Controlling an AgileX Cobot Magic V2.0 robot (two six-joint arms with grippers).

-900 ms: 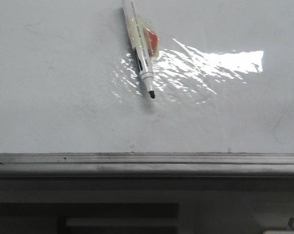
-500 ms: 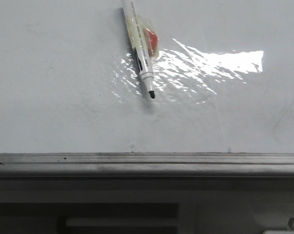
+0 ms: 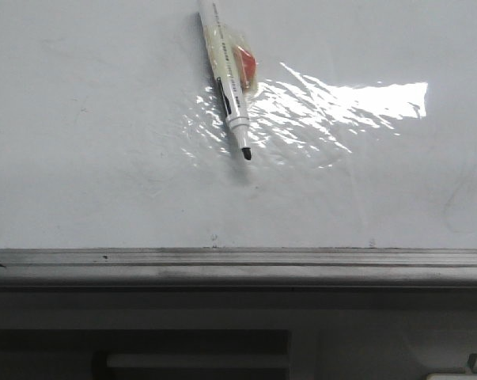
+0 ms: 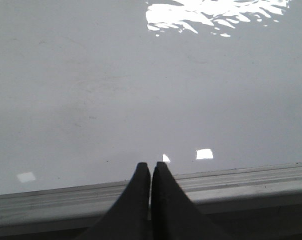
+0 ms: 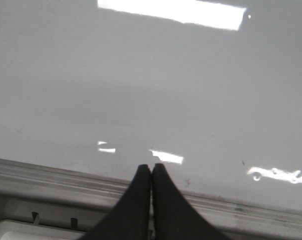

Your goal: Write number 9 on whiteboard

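Marker (image 3: 229, 79) lies upper centre on the whiteboard (image 3: 88, 158), tip pointing down-frame toward the rail. Left gripper (image 4: 151, 167) and right gripper (image 5: 151, 169) are both closed, empty; which is nearer is unclear.

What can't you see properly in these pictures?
- The marker: its upper end is cut off by the front view's top edge, so what holds it is unseen.
- The orange thing taped beside it: blurred behind tape, can't identify.
- The number 9: no black strokes visible on the whiteboard; glare washes part out.
- Left gripper and right gripper: only the dark fingers show, pressed together; the arms are out of frame.
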